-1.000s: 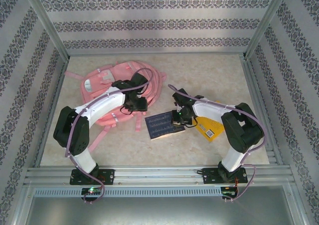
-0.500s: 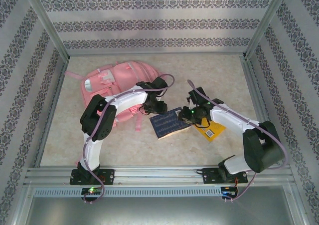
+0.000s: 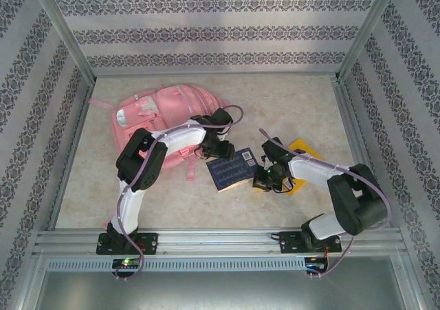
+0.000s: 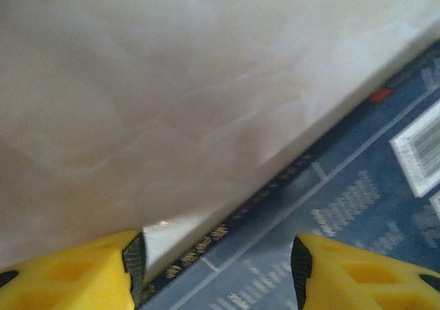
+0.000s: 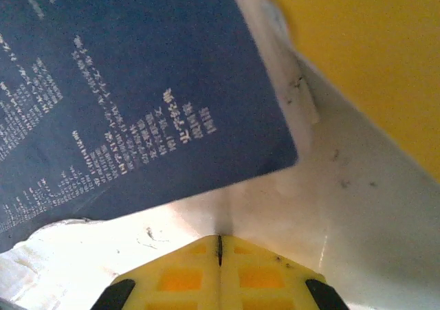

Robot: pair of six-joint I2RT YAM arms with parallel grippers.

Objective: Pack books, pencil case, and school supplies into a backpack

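The navy book (image 3: 234, 169) is lying flat on the worktop (image 3: 295, 104) between our two tools, with the backpack (image 3: 151, 117) to its left. Our left tool (image 4: 216, 262), partly open and empty, is straddling its far edge. Our right tool (image 5: 220, 251) is sitting shut, empty, at its corner. We are likely starting the pickup; next, closing on that edge.

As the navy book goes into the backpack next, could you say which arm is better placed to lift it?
Probably left: its open fingers straddle the edge of the book beside the backpack; the right fingers are shut.
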